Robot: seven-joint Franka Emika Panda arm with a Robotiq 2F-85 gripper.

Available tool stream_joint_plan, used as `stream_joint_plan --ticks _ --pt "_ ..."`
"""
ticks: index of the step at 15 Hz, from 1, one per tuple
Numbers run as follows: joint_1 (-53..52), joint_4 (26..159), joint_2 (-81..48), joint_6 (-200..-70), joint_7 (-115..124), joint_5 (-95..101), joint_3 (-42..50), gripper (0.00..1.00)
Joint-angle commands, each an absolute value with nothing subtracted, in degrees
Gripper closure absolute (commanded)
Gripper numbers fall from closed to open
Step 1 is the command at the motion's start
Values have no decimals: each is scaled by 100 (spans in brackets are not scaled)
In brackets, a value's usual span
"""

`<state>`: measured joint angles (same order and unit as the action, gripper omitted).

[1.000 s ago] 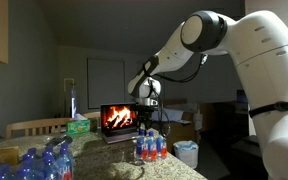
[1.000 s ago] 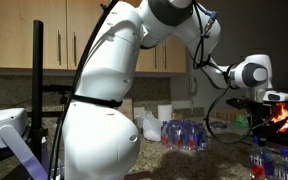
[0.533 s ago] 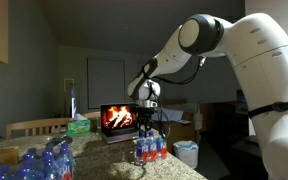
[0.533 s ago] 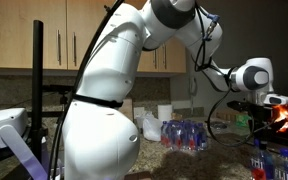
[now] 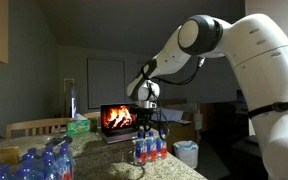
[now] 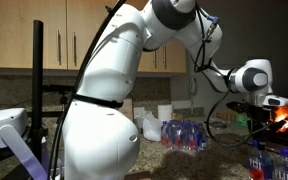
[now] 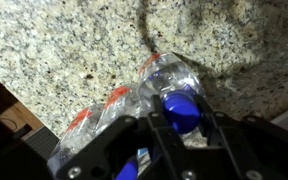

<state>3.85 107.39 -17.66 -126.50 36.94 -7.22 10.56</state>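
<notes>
In the wrist view my gripper (image 7: pixel 181 120) is shut on the blue cap of a clear water bottle (image 7: pixel 177 104). This bottle stands among a small cluster of bottles with red labels (image 7: pixel 109 105) on a speckled granite counter (image 7: pixel 74 40). In an exterior view the gripper (image 5: pixel 145 126) hangs straight down onto the bottle cluster (image 5: pixel 151 148) at the counter's near end. In an exterior view the gripper (image 6: pixel 266 104) sits at the far right above blue-capped bottles (image 6: pixel 269 160).
A laptop showing a fire (image 5: pixel 118 120) stands behind the cluster. A green tissue box (image 5: pixel 78 126) and more bottles (image 5: pixel 39 162) lie along the counter. A wrapped pack of bottles (image 6: pixel 189 134) is across the counter from the arm's base. A bin (image 5: pixel 187 152) stands beyond the counter edge.
</notes>
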Motion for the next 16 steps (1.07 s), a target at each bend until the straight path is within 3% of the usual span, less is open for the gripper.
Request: stream_joint_plan --ticks 1,16 --pt "465 10549 -1900 -12528 3692 -705 1060 85" --pt "421 10089 -2148 -12229 3690 -512 1109 86"
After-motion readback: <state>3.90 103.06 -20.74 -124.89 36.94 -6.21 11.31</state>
